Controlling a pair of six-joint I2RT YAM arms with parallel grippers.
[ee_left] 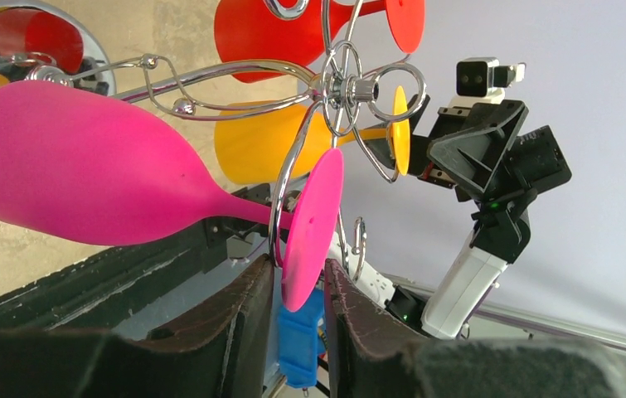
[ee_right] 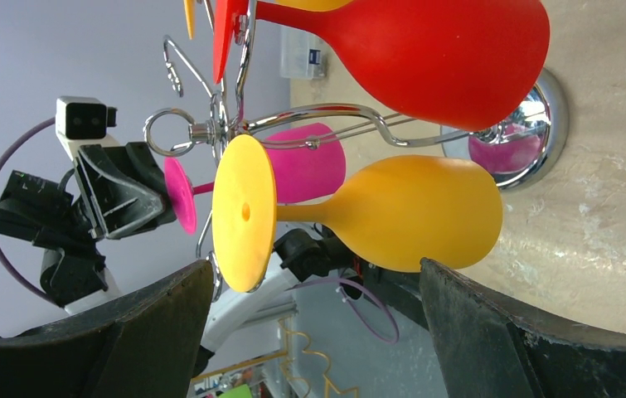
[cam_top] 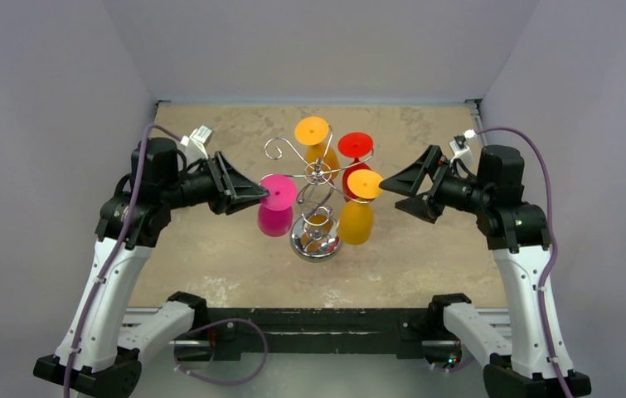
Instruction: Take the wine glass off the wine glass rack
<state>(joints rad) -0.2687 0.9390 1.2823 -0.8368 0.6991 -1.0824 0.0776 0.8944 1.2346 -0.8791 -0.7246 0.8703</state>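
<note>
- Four wine glasses hang bowl-down on the wine glass rack (cam_top: pixel 316 245) in the top view. It stands mid-table on a mottled beige table (cam_top: pixel 210 257), with grey walls on the left, far and right sides.
- On the rack's left hangs the pink wine glass (cam_top: pixel 276 214) and on its near right the near orange wine glass (cam_top: pixel 357 222). The red glass (cam_top: pixel 354 149) and the far orange glass (cam_top: pixel 316 137) hang on the far side.
- From the left, the left gripper (cam_top: pixel 264 196) has its tip at the pink foot. From the right, the right gripper (cam_top: pixel 390 192) sits just beside the near orange foot. Bare table lies open near and far of the rack.
- In the left wrist view, the lower rim of the pink foot sits in the narrow gap between the two dark fingers (ee_left: pixel 235 332). They are drawn close on either side of it, but whether they press on it I cannot tell. A chrome scroll arm curls round the pink stem just beside the foot, and the other arm shows beyond the rack.
- In the right wrist view, the fingers (ee_right: pixel 492 332) are spread wide. The near orange wine glass lies beyond the gap between them, apart from both. The red bowl hangs alongside it, the chrome domed base shines past the bowls, and the pink glass shows beyond the wires.
</note>
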